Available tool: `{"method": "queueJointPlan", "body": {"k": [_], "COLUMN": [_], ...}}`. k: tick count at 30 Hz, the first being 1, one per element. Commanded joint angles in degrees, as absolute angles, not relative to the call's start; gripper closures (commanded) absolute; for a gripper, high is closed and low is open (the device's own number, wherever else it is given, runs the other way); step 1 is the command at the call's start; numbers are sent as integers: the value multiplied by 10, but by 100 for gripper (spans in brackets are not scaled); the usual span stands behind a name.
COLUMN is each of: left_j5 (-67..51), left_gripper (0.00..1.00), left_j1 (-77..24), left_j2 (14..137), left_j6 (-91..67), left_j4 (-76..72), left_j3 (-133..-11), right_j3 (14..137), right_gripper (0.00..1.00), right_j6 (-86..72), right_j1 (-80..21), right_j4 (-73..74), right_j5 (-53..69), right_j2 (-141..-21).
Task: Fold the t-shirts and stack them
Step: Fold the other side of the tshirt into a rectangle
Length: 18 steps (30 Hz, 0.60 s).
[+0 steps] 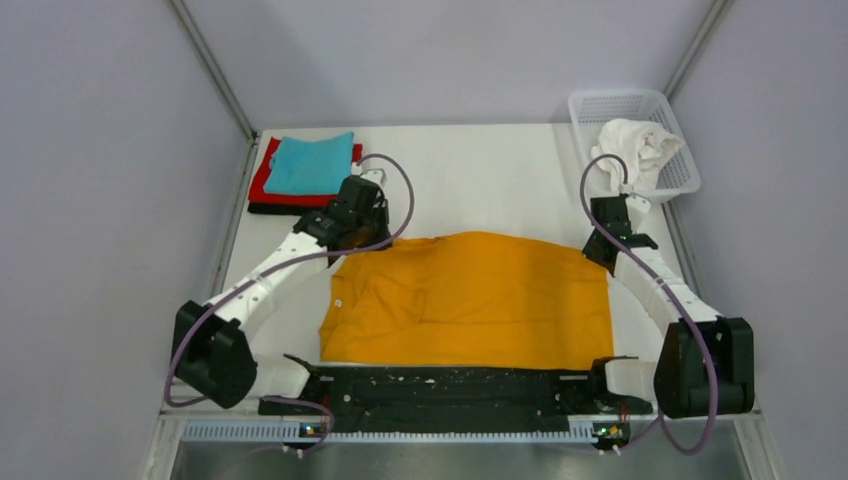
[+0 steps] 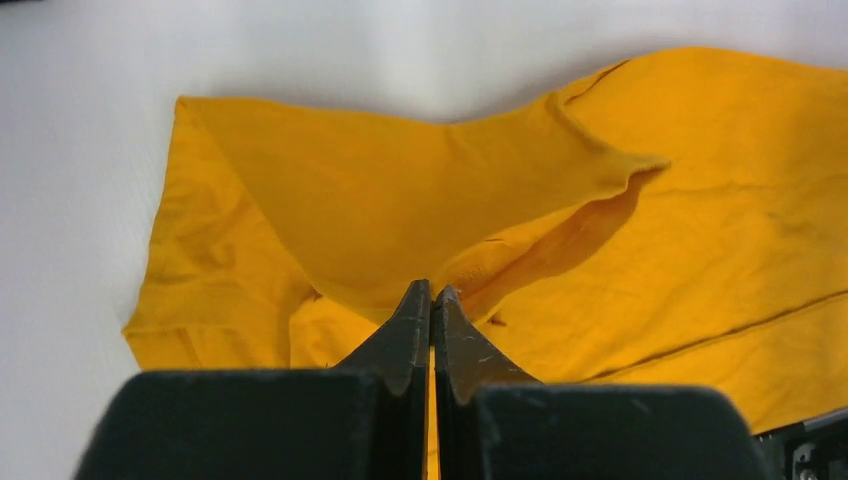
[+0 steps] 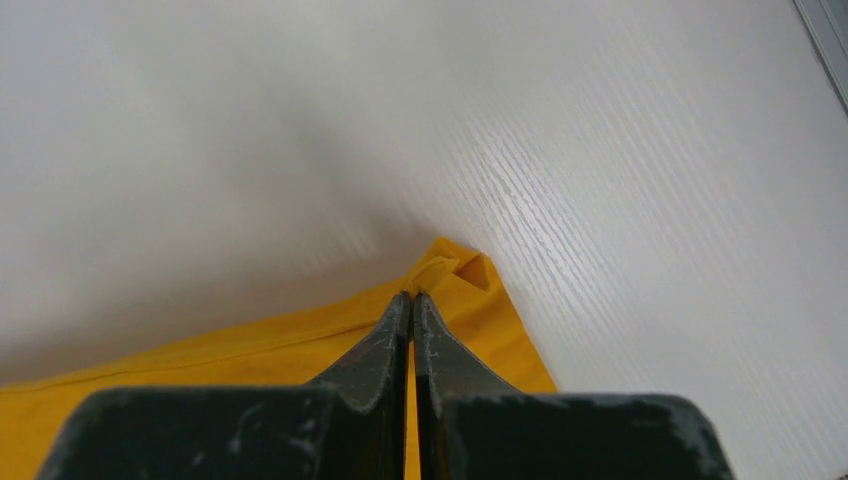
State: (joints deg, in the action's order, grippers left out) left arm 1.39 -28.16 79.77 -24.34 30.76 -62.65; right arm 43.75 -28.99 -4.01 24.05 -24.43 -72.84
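While the orange t-shirt (image 1: 470, 300) lies spread across the middle of the bench (image 1: 480, 170), both arms reach to its far edge, one at each corner. The left fingers (image 2: 408, 325) are pressed together at the shirt's 10 o'clock corner. The left wrist view shows a sleeve-side flap of cloth drawn up into them, with a sliver of orange showing between the two tips. The right fingers (image 3: 393, 335) are likewise closed, pinching the bunched hem corner at 2 o'clock, with bare bench beyond it.

The matched hold at both far corners suggests a fold of the far edge toward 6 o'clock, since two grips keep the soft cotton taut and the edge straight as it travels. The near half lies flat on the bench, though wrinkled around the collar at 8 o'clock, and would serve as the base the lifted half lands on.

A pile at 10 o'clock of the shirt looks to be the finished stack, with the teal t-shirt (image 1: 310, 165) on top, the red t-shirt (image 1: 262, 185) under it and the black t-shirt (image 1: 285, 208) at the bottom. It sits close to the working area. The white t-shirt (image 1: 635, 145) lies crumpled in the basket (image 1: 590, 105) at 2 o'clock, not yet folded. By that count the job appears a little past halfway.
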Motion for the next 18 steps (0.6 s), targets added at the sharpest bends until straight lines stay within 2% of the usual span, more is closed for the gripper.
{"method": "queueJointPlan", "body": {"k": [1,18], "left_j5": [23,36], "left_gripper": [100,100], "left_j1": [-289,-317], "left_j2": [706,440], "left_j6": [-276,-377], "left_j4": [298,410], "left_j3": [-572,-436], "right_j3": [423,406], "right_gripper": [100,100], "right_j6": [-294,-324], "right_j1": [-43,-42], "right_j4": [290,393], "right_j5": [-247,-253], "right_j2": [-672,-572]}}
